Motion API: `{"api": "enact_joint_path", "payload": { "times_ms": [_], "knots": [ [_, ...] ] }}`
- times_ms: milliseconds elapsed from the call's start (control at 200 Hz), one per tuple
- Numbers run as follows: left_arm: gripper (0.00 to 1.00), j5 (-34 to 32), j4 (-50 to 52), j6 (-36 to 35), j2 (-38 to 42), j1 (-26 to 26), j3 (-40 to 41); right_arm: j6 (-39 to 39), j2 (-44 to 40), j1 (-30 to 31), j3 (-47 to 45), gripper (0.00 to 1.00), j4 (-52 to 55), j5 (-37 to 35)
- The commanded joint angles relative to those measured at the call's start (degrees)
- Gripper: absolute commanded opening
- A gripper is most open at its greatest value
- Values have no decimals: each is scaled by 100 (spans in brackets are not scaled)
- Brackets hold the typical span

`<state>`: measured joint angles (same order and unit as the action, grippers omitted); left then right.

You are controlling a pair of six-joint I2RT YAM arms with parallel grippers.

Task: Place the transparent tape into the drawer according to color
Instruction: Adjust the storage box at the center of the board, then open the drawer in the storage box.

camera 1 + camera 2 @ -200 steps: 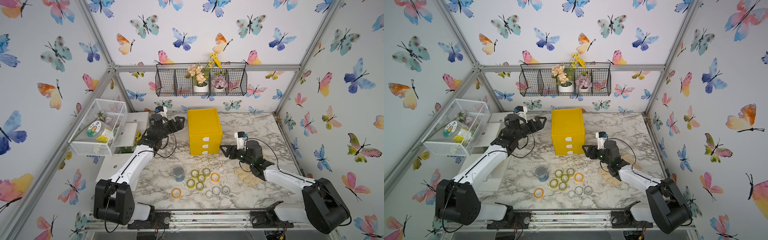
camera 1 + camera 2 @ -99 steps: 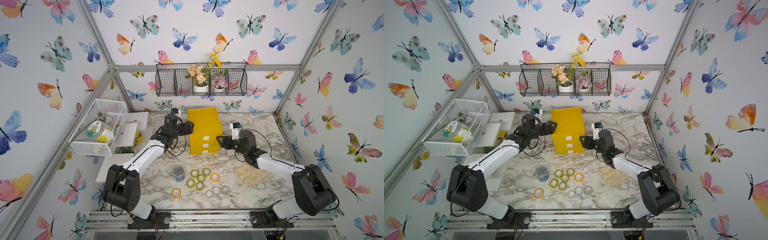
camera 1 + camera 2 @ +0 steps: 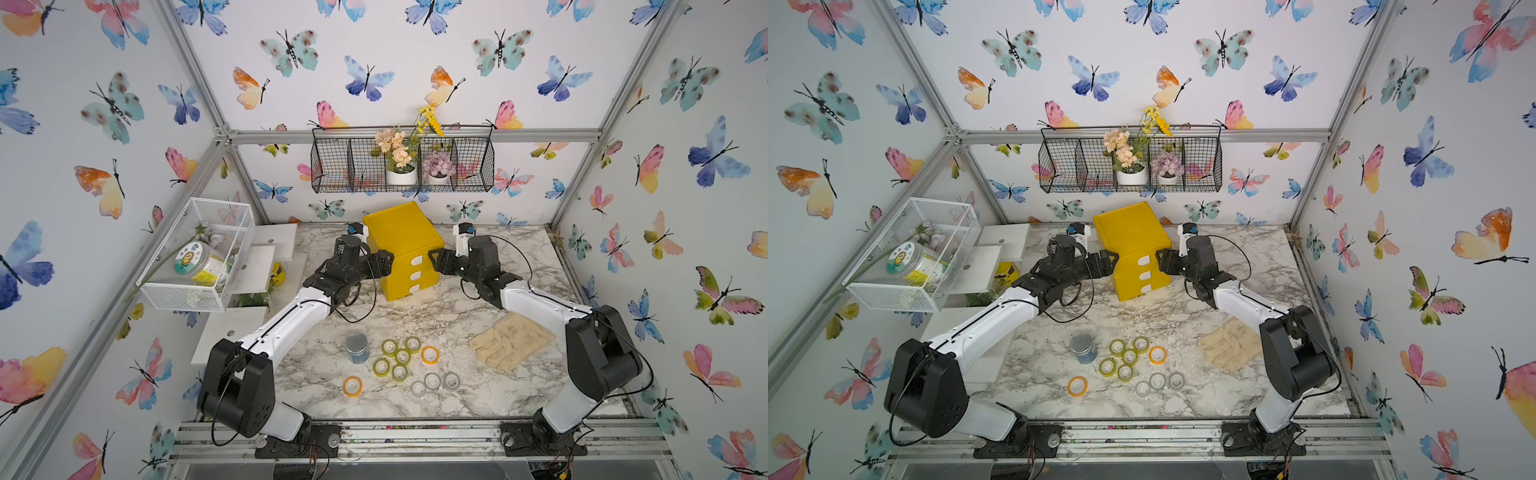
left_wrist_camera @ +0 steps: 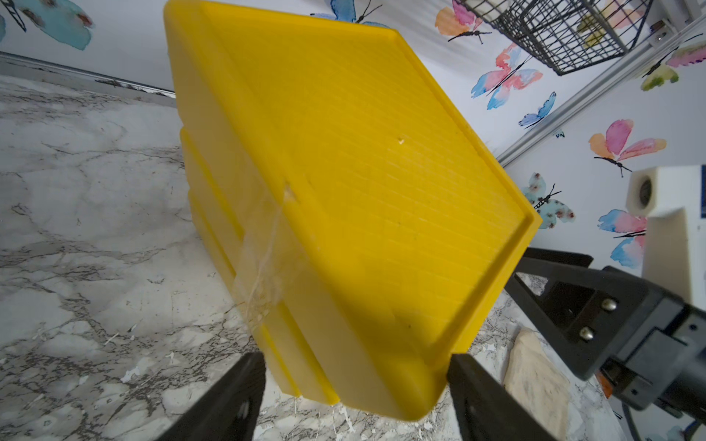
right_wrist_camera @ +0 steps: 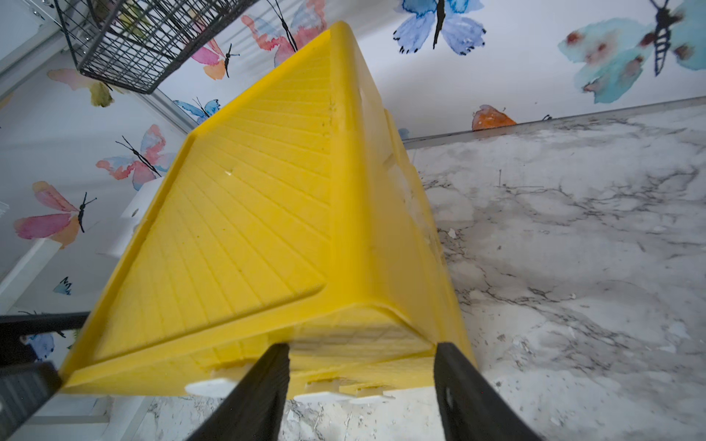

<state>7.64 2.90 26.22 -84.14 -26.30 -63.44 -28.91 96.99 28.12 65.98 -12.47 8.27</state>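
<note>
The yellow cabinet (image 3: 401, 232) stands at the back of the marble table, its three drawers (image 3: 417, 260) pushed in, white tabs facing front. My left gripper (image 3: 384, 264) straddles its front-left corner, and in the left wrist view the right finger is at that corner while the left finger stands clear of it. My right gripper (image 3: 434, 259) is at the front-right corner (image 5: 363, 324) with its fingers open. The transparent tape lies loose near the front: two orange rolls (image 3: 352, 385), several yellow-green rolls (image 3: 402, 356) and three grey rolls (image 3: 432, 380), all far from both grippers.
A blue-grey jar (image 3: 357, 347) stands left of the rolls. A beige glove (image 3: 511, 340) lies on the right. A white mesh basket (image 3: 199, 253) and white shelves (image 3: 257, 266) hang at the left wall. A black wire basket (image 3: 403, 166) with flowers hangs on the back wall.
Both arms have swung inward from the sides to the cabinet's front corners. The left jaws have narrowed at their corner. The tape rolls have not moved.
</note>
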Motion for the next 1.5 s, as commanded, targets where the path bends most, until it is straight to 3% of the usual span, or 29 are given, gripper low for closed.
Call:
{"api": "enact_joint_path", "payload": {
  "times_ms": [0,175,305,420,586,971,1497],
  "knots": [
    [81,145,338,305,192,-100,15,-92,-5,-25,385,67,346,-314],
    [83,49,567,546,545,-142,-179,-616,-531,-26,168,71,629,-434],
    [86,-239,527,499,809,-143,-284,-1212,-1010,-26,-369,72,395,-65],
    [89,-446,215,218,757,29,-301,-2222,-1292,-26,-1201,73,-721,678],
    [90,227,116,65,97,353,-736,-3932,-1163,65,-2314,73,-3135,974],
    [89,417,-43,-143,-502,482,-914,-4810,-438,334,-2339,73,-4552,725],
    [86,471,27,-150,-753,486,-858,-5086,383,500,-1735,69,-4654,668]
  ]
}}
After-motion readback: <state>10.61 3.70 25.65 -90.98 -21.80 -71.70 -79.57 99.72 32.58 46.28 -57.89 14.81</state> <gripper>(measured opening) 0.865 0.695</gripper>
